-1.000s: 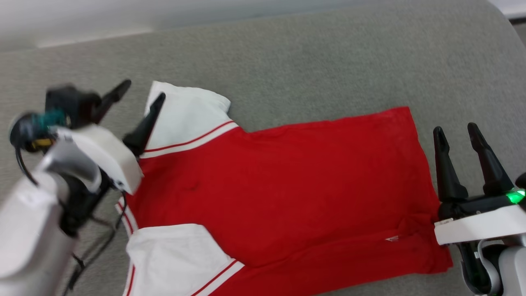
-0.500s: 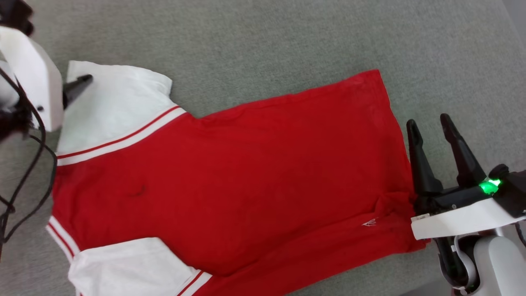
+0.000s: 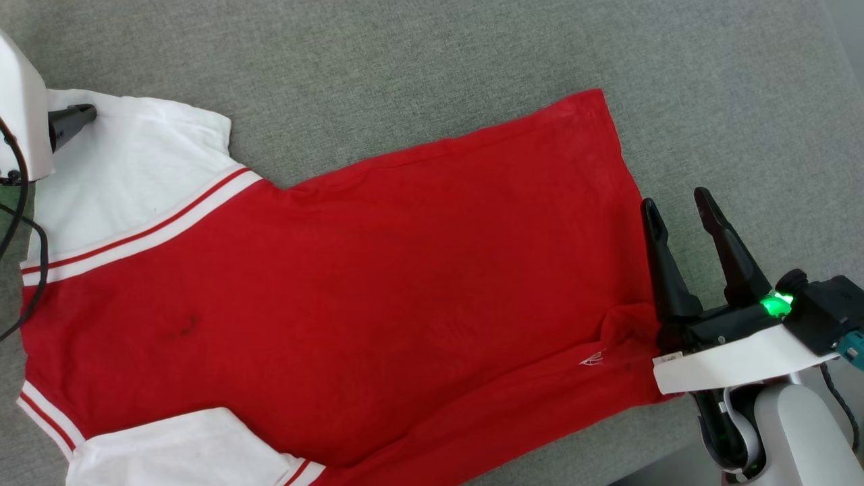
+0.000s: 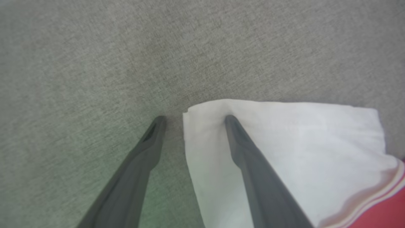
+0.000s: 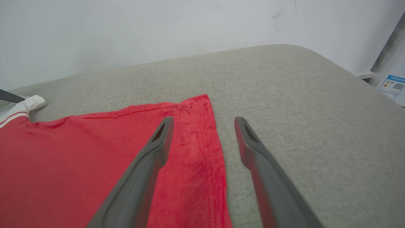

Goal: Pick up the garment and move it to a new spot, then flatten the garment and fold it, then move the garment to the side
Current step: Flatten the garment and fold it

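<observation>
Grey cushion (image 3: 432, 47) carries the red shirt (image 3: 378, 283) lying mostly flat; left claw (image 4: 195, 117), open, straddles the corner of the far white sleeve (image 4: 284, 142), right claw (image 3: 675, 199), open, straddles the hem (image 5: 218, 152), so pinch both edges low and pull apart evenly to smooth.

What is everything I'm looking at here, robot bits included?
garment: one, red with white sleeves and striped trim, spread flat on the cushion.
cushion: one, grey fabric, under the garment.
wall: one, white, behind the cushion.
label: one, blue and white, far right, past the cushion's edge.
left gripper: one, dark fingers, open, astride the white sleeve's corner.
right gripper: one, dark fingers, open, at the red hem.
</observation>
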